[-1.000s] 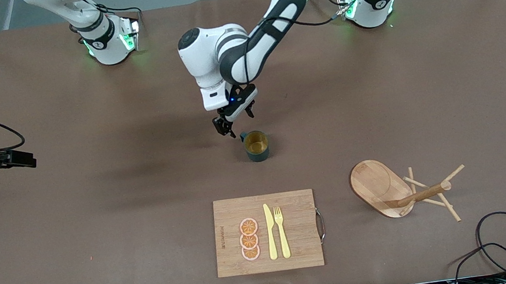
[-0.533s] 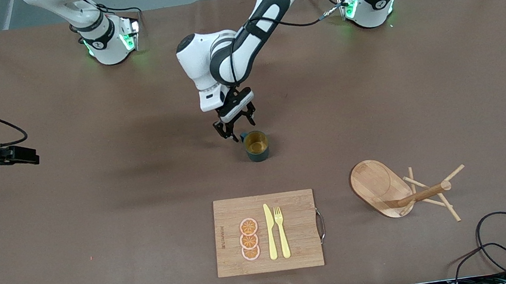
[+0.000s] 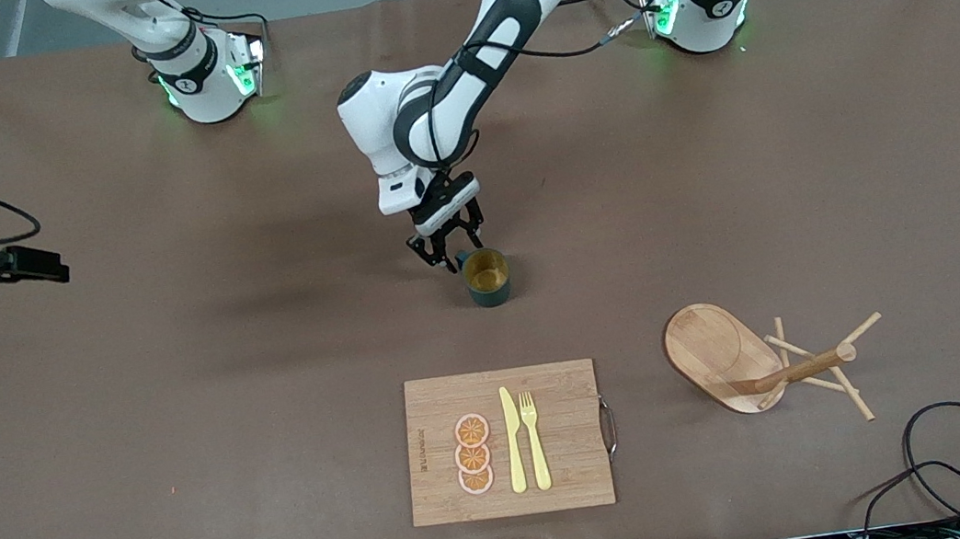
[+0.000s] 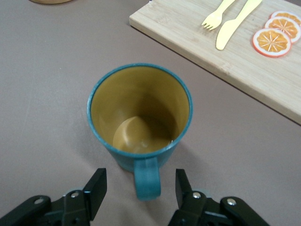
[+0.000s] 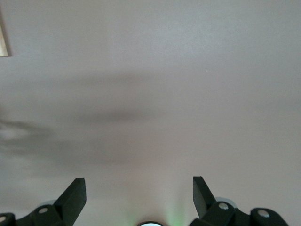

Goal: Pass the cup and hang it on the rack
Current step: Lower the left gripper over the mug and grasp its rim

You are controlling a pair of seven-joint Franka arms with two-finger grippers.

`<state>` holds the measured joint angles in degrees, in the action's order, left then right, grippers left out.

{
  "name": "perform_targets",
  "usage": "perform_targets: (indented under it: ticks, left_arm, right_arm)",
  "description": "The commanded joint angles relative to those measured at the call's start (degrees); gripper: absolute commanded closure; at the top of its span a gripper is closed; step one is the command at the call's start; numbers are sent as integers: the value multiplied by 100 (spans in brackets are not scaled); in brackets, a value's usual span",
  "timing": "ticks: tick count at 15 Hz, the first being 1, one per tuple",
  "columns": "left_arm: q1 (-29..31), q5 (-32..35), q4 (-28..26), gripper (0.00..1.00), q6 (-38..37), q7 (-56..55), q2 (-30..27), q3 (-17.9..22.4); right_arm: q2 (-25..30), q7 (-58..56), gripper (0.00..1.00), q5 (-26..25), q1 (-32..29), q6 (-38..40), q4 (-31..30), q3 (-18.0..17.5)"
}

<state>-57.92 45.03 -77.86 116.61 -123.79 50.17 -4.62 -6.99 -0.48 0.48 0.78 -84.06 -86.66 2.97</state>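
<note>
My left tool (image 4: 140, 193), fingers apart, straddles the teal cup's (image 4: 140, 117) loop handle; off-centre closing could tip it. Right tool (image 5: 139, 195) waits open over bare table.

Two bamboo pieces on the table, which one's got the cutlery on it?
The rectangular cutting board, nearest the front camera: yellow knife, fork and orange slices lie on it. The rack, with its oval base, carries only its post and pegs.

The right gripper (image 5: 138, 197) is hovering over the bare brown table (image 5: 155, 70), its two dark fingers (image 5: 73, 195) standing wide apart at five and seven o'clock. A pale wooden edge (image 5: 3, 40) is peeking in at ten o'clock.
</note>
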Motion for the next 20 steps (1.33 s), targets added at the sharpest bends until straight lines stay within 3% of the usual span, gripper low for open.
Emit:
perform_targets:
  ticks: [1, 5, 10, 11, 13, 15, 20]
  left_arm:
    - [-79, 129, 148, 43, -121, -75, 72, 48]
    - [-79, 121, 148, 58, -139, -67, 72, 40]
    - [-53, 77, 166, 96, -139, -5, -51, 31]
    - [-27, 59, 166, 99, -139, 12, -95, 22]
    - [113, -54, 192, 100, -139, 82, -261, 5]
    - [421, -580, 192, 100, -139, 458, -638, -30]
    - [1395, -2555, 175, 100, -139, 2329, -1877, -13]
  right_arm:
    - [637, 4, 0, -143, 10, -137, -544, -16]
    - [892, 22, 0, -189, -8, -93, -580, -7]
    - [1059, 48, 0, -83, 10, -93, -755, 151]
    - [1086, 48, 0, -66, 10, -102, -756, 151]
    - [1121, 40, 0, -74, 18, -137, -747, 151]
    - [1226, 40, 0, -66, 10, -164, -747, 151]
    - [1498, 48, 0, -57, 10, -67, -747, 168]
